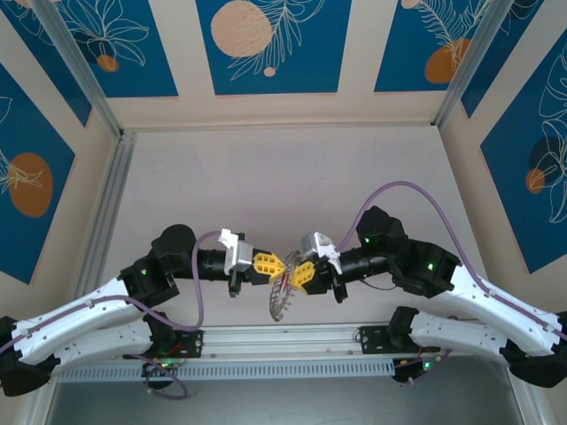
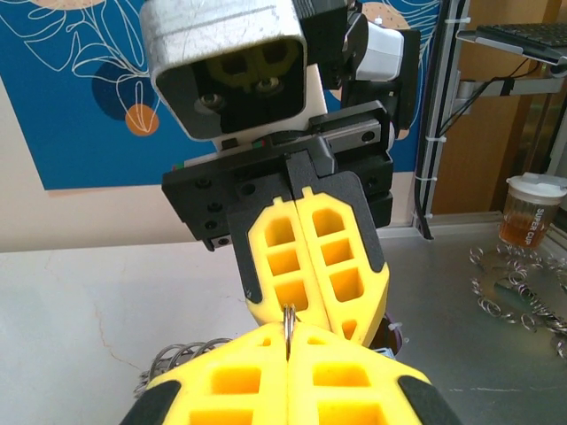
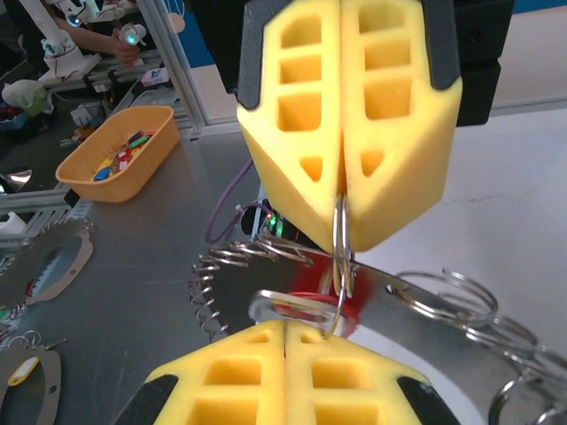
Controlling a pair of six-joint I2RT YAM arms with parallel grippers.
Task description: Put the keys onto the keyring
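Observation:
My two grippers meet tip to tip above the table's near middle. The left gripper is shut on the thin silvery keyring, whose wire sticks out edge-on between its yellow fingers. Below the grippers small wire rings hang as a silvery fringe on a flat metal band. The right gripper is shut. A silvery key head with a red piece behind it lies against its tips, threaded by the ring. Whether that key is pinched is hidden.
An aluminium rail runs along the near edge by the arm bases. Off the table stand an orange tray of coloured bits and a plastic cup. Loose rings lie near the cup.

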